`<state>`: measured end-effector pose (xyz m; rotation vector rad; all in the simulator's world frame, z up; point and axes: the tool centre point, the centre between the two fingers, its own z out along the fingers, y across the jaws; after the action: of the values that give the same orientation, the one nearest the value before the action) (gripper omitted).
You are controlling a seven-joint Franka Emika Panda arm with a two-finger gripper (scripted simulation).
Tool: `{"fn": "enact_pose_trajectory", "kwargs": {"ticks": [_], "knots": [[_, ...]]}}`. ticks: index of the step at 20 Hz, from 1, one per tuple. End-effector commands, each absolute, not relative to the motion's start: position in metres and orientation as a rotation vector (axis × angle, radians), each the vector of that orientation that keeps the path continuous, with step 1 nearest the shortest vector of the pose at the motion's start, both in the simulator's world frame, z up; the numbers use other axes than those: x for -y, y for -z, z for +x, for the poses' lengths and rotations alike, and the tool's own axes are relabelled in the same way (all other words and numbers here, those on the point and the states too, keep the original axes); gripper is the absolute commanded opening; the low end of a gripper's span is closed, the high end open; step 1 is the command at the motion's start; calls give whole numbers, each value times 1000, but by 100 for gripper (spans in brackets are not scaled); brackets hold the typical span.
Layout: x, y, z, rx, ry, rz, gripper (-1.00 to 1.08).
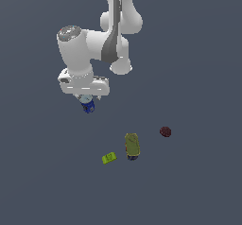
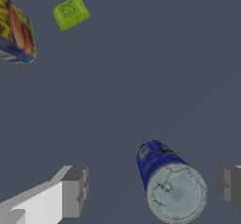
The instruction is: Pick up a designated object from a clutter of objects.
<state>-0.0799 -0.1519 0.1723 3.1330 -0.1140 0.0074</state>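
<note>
The designated object, a small blue can (image 1: 88,106) with a pale round lid, stands on the dark floor directly under my gripper (image 1: 86,99). In the wrist view the blue can (image 2: 170,180) sits between the two grey fingers, closer to one of them, with a gap on each side. My gripper (image 2: 151,190) is open and touches nothing. The rest of the clutter of objects lies apart, toward the exterior view's right.
An olive-yellow oblong container (image 1: 132,145) lies beside a small lime-green block (image 1: 109,158). A dark red round lump (image 1: 165,132) sits further to the exterior view's right. The wrist view also catches the container (image 2: 16,32) and the lime block (image 2: 71,13).
</note>
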Motion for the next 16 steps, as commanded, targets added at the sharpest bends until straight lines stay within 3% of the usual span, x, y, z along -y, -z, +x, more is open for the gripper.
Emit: {"fn": "enact_pose_trajectory", "kwargs": {"ticks": [1, 9, 16], "knots": [[166, -157, -98, 133, -7, 3135, 100], [191, -129, -136, 176, -1, 3137, 100], [194, -125, -142, 183, 1, 3136, 100]]}}
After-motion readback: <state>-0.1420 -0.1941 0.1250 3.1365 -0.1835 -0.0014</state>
